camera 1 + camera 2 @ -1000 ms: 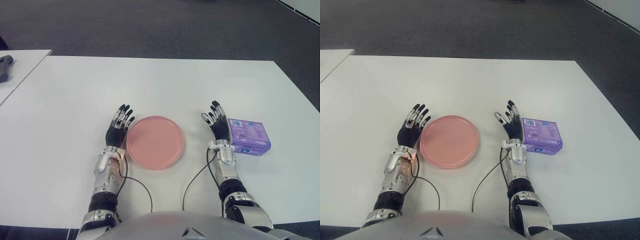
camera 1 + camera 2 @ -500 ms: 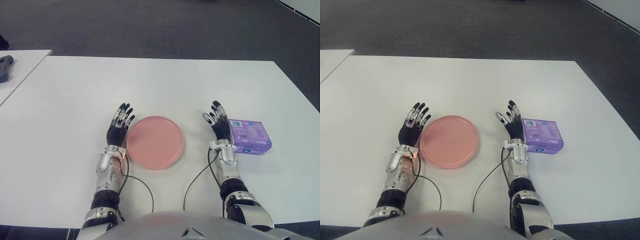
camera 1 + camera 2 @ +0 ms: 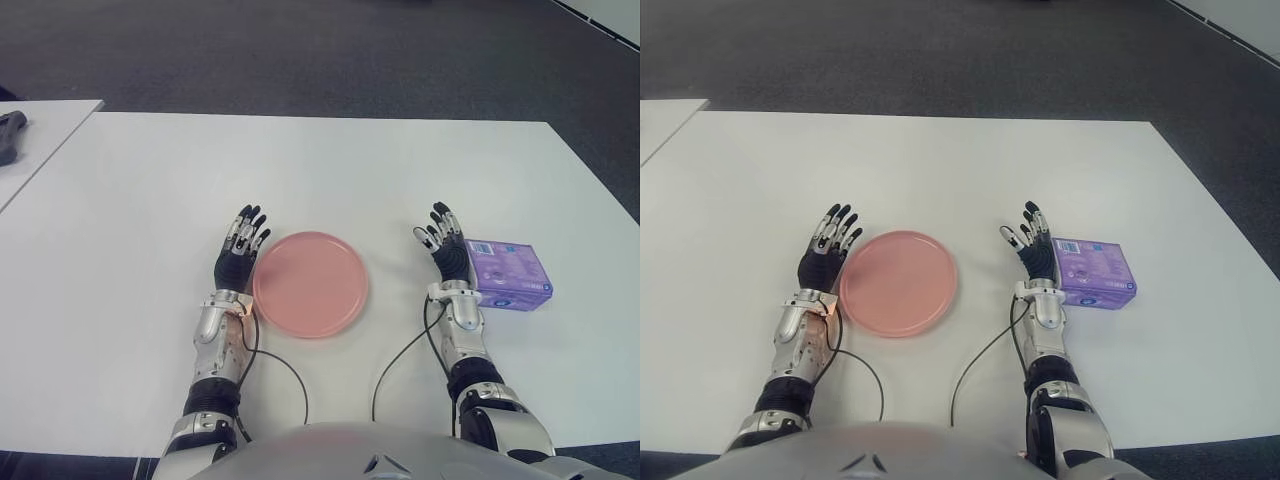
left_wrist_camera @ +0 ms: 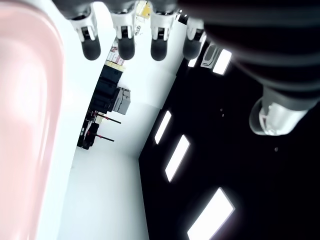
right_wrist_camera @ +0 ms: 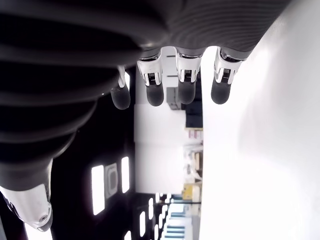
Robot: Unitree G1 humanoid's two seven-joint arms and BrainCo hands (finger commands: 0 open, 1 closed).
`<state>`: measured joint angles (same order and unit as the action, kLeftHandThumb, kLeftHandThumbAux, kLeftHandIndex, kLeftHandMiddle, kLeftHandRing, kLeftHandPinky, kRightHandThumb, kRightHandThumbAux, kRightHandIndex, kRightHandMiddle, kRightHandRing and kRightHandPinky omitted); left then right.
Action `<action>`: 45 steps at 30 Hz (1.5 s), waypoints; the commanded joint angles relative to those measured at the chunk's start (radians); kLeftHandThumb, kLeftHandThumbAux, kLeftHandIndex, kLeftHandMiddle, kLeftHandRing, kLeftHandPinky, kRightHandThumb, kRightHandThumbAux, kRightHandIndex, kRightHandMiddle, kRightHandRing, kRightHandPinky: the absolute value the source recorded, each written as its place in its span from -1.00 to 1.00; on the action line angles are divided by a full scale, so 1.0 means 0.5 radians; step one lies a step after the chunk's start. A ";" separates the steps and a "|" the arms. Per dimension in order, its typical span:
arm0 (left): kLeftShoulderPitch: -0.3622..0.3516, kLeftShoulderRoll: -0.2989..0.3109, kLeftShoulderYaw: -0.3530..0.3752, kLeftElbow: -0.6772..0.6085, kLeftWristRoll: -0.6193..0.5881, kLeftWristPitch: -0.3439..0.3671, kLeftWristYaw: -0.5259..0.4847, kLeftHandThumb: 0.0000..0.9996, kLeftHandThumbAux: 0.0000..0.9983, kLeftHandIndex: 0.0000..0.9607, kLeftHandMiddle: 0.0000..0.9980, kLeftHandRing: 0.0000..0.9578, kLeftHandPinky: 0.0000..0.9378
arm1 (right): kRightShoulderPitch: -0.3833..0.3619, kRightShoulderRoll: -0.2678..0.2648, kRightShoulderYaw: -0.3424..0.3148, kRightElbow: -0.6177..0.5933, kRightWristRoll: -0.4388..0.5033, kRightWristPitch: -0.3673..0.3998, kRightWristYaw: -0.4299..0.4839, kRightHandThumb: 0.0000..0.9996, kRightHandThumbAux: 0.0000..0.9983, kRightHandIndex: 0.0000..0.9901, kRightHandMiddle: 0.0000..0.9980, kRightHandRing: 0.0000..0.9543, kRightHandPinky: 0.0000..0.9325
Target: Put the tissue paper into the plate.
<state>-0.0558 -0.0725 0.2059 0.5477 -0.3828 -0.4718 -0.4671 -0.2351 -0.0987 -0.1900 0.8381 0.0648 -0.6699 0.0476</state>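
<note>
Right now your right hand (image 3: pixel 445 252) is standing on edge with its fingers spread wide, gripping nothing; the purple rectangular tissue paper pack (image 3: pixel 508 275) is lying flat just beside it on its outer side, on the white table (image 3: pixel 320 170). Your left hand (image 3: pixel 238 256) is showing equally splayed and empty, with the round pink plate (image 3: pixel 310 283) sitting just beside its inner side, between both hands.

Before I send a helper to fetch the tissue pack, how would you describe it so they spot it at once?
On the white table, look on the robot's right, past the round pink plate. The tissue pack is a small purple packet lying flat beside the right hand, on its outer side. It is the only purple, rectangular thing there.
</note>
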 commanded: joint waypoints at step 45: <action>-0.146 -0.058 -0.078 0.576 0.403 -0.608 0.307 -1.00 -0.10 -1.00 -1.00 -1.00 -1.00 | -0.076 -0.252 0.178 -1.441 -0.205 0.889 0.064 -0.59 0.30 -0.82 -0.88 -0.89 -0.90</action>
<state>-0.1854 -0.0726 0.1728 0.7631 -0.1833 -0.7659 -0.3289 -0.2801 -0.2228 -0.1040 0.1202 -0.0353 -0.2439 0.0792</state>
